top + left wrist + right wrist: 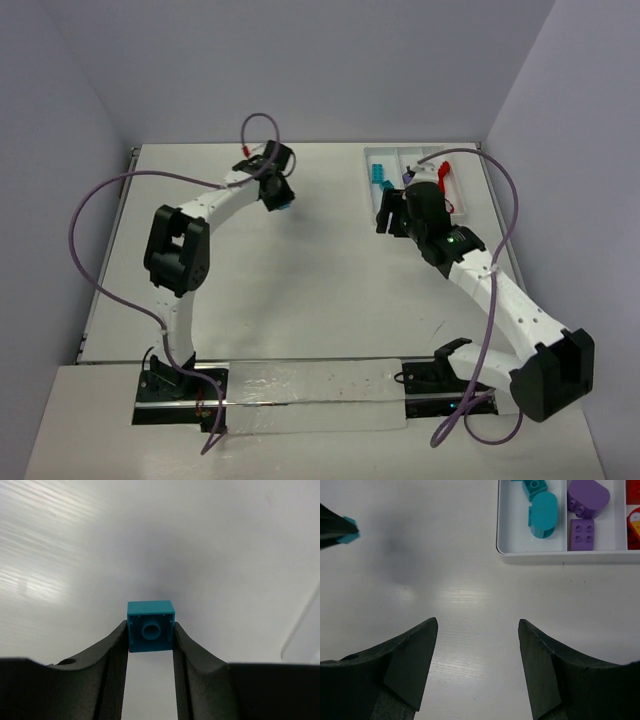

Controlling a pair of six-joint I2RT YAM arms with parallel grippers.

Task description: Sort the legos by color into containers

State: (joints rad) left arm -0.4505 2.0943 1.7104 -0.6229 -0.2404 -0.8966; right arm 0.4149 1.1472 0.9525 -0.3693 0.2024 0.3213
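Observation:
My left gripper (150,637) is shut on a small teal lego brick (150,633) and holds it above the bare table; from above it sits mid-table at the back (279,200). The brick also shows at the left edge of the right wrist view (349,534). My right gripper (477,625) is open and empty, by the front left corner of the white tray (372,190). The tray (555,556) holds teal pieces (542,514) in its left compartment, purple pieces (582,532) in the middle one and red pieces (634,527) in the right one.
The table's back edge and the grey walls lie just behind the tray. Purple cables loop over both arms. A white strip (310,395) covers the near edge between the arm bases.

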